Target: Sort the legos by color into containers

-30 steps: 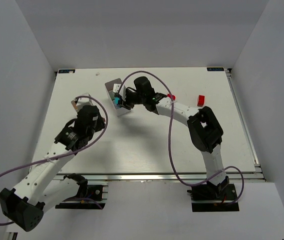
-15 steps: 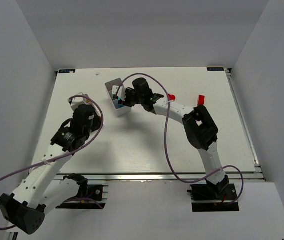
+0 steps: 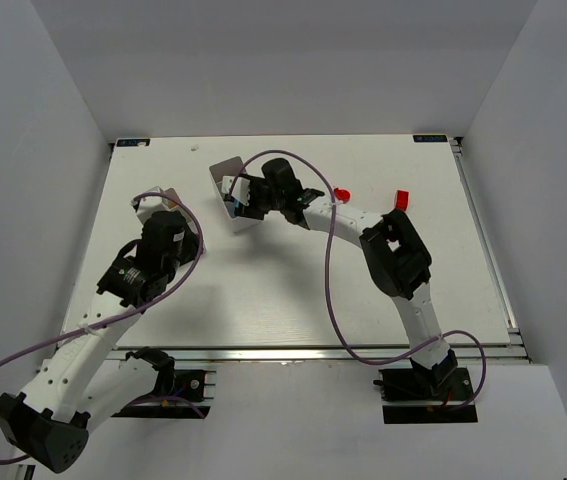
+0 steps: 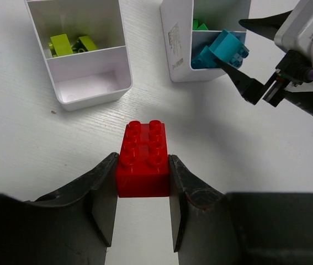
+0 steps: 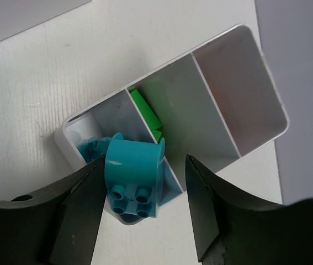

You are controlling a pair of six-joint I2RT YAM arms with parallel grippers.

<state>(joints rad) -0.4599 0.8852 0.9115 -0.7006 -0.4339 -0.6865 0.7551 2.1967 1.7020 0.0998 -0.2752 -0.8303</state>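
Two grips noted: left gripper pinched a red brick; right gripper stood spread, teal brick seemingly perched on the bin divider; straight-up withdrawal advised.

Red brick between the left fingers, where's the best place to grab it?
Grip the two long flat sides. The red brick has bumpy studs on top, but its side walls are smooth and parallel. Come in along its length, one finger on each side, as the left gripper holds it now.

Bright, even light, soft shadows (wrist views blur nearest the lens).
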